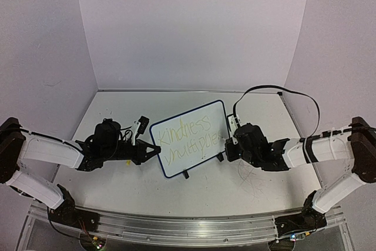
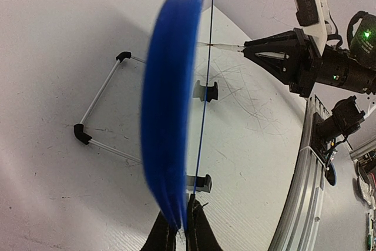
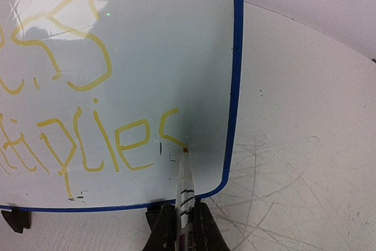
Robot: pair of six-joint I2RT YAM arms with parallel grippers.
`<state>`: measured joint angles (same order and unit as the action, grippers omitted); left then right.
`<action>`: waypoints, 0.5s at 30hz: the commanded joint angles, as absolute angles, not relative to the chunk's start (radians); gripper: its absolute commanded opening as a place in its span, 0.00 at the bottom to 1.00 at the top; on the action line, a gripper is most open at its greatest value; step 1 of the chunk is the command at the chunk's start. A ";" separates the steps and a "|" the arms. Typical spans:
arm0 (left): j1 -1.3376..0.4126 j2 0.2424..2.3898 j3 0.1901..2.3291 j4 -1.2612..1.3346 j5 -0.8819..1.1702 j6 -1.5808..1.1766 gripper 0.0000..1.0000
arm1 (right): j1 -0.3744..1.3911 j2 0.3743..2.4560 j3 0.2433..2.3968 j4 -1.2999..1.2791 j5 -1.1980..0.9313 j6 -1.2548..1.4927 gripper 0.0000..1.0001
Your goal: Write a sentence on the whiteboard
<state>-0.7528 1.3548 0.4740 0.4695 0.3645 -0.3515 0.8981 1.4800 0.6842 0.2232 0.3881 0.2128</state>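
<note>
Pinched between the closed fingers of the right hand [image 3: 184,221], a marker [image 3: 185,183] touches its tip to the whiteboard [image 3: 176,39] near its lower right corner. It sits at the last curved stroke of the sentence [image 3: 88,145], yellow-green "Kindness multiplies", with the final s unfinished. The left hand [image 2: 182,230] grips the whiteboard's opposite edge, and the whiteboard stands on the bench [image 1: 235,195].

One whiteboard [image 1: 216,111] — seemingly one marker [image 3: 185,186] — two tools [image 1: 154,150] [image 1: 230,143]

It looks like a robot test lab: a scratched white tabletop [image 1: 194,198] closed in by plain bare walls [image 1: 194,27]. A left arm [image 1: 50,152] and a right arm [image 1: 326,150] are fixed on a metal rail [image 1: 188,227], with a loose black cable [image 1: 276,87] and a small green light [image 2: 363,33].
</note>
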 commanded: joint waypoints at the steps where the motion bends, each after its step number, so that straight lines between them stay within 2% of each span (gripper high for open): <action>1: -0.748 1.346 0.483 0.392 0.314 -0.304 0.00 | 0.902 1.509 0.677 0.226 0.357 0.230 0.00; 15: -0.748 1.346 0.483 0.389 0.314 -0.307 0.00 | 0.929 1.508 0.704 0.236 0.326 0.226 0.00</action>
<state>-0.7528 1.3546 0.4740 0.4690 0.3643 -0.3519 0.9187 1.4912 0.6842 0.2153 0.3730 0.2188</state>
